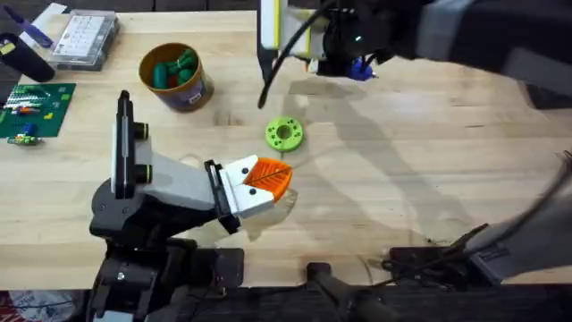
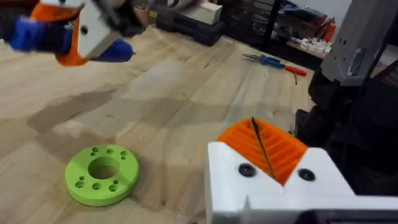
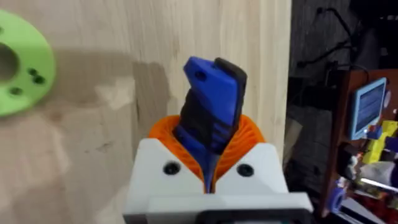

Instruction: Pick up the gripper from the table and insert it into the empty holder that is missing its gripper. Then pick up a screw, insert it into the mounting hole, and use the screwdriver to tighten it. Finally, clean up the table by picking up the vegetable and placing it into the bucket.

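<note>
My right gripper (image 3: 209,142) is shut on the screwdriver (image 3: 211,99), whose blue and black body stands up between the orange pads. It hangs above the table (image 1: 429,161) at the far middle (image 1: 353,64), and the left wrist view shows it holding the blue screwdriver (image 2: 106,51) level. My left gripper (image 1: 268,176) rests low near the table's middle, orange pads (image 2: 280,149) pressed together around a thin dark line. The yellow-tan bucket (image 1: 176,79) stands at the far left with green and red toy pieces inside. The vegetable, a screw and the holder are out of view.
A lime-green ring-shaped disc (image 1: 284,134) lies just beyond my left gripper, seen too as the disc (image 2: 102,174). At the far left sit a clear parts box (image 1: 85,38) and a green circuit board (image 1: 34,109). Hand tools (image 2: 273,61) lie near the right edge.
</note>
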Robot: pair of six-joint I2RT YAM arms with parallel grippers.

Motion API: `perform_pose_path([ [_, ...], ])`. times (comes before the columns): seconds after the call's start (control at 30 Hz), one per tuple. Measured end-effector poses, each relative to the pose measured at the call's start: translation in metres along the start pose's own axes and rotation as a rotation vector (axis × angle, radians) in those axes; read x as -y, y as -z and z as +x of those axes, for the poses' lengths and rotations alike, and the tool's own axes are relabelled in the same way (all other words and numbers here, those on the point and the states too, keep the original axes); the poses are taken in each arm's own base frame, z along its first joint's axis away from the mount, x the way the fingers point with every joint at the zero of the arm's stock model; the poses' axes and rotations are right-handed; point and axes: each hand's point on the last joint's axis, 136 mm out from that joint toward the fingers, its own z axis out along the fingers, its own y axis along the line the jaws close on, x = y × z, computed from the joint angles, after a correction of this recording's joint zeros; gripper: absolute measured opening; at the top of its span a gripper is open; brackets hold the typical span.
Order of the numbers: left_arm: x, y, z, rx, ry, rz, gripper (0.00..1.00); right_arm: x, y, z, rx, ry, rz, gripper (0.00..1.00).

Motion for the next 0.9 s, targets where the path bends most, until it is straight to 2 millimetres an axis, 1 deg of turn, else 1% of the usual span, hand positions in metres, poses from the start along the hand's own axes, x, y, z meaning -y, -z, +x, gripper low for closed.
perform_pose_path([
  [0.1, 0.000, 0.000, 0.000, 0.000, 0.000, 0.000, 0.004, -0.001, -0.030, 0.017, -0.045, 0.055, 0.005, 0.029],
  [0.27, 0.000, 0.000, 0.000, 0.000, 0.000, 0.000, 0.004, 0.008, -0.075, 0.044, -0.086, 0.102, 0.055, 0.029],
  [0.33, 0.000, 0.000, 0.000, 0.000, 0.000, 0.000, 0.004, 0.006, -0.092, 0.057, -0.105, 0.120, 0.055, 0.029],
  [0.4, 0.000, 0.000, 0.000, 0.000, 0.000, 0.000, 0.004, -0.002, -0.106, 0.071, -0.133, 0.151, 0.035, 0.029],
  [0.43, 0.000, 0.000, 0.000, 0.000, 0.000, 0.000, 0.004, -0.001, -0.108, 0.075, -0.139, 0.161, 0.034, 0.029],
  [0.5, 0.000, 0.000, 0.000, 0.000, 0.000, 0.000, 0.004, 0.004, -0.109, 0.076, -0.146, 0.177, 0.044, 0.029],
  [0.57, 0.000, 0.000, 0.000, 0.000, 0.000, 0.000, 0.004, 0.003, -0.111, 0.078, -0.150, 0.189, 0.041, 0.029],
  [0.6, 0.000, 0.000, 0.000, 0.000, 0.000, 0.000, 0.004, 0.004, -0.111, 0.078, -0.152, 0.189, 0.041, 0.054],
  [0.67, 0.000, 0.000, 0.000, 0.000, 0.000, 0.000, 0.004, 0.005, -0.111, 0.078, -0.153, 0.192, 0.044, 0.210],
  [0.73, 0.000, 0.000, 0.000, 0.000, 0.000, 0.000, 0.004, 0.008, -0.110, 0.077, -0.154, 0.191, 0.050, 0.326],
  [0.77, 0.000, 0.000, 0.000, 0.000, 0.000, 0.000, 0.004, 0.009, -0.110, 0.077, -0.154, 0.192, 0.052, 0.465],
  [0.83, 0.000, 0.000, 0.000, 0.000, 0.000, 0.000, 0.004, 0.017, -0.109, 0.074, -0.152, 0.192, 0.082, 0.790],
  [0.87, 0.000, 0.000, 0.000, 0.000, 0.000, -0.001, 0.004, 0.022, -0.108, 0.073, -0.150, 0.189, 0.095, 0.914],
  [0.9, 0.000, 0.000, 0.000, 0.000, 0.000, 0.000, 0.004, 0.026, -0.107, 0.072, -0.149, 0.181, 0.103, 0.973],
])
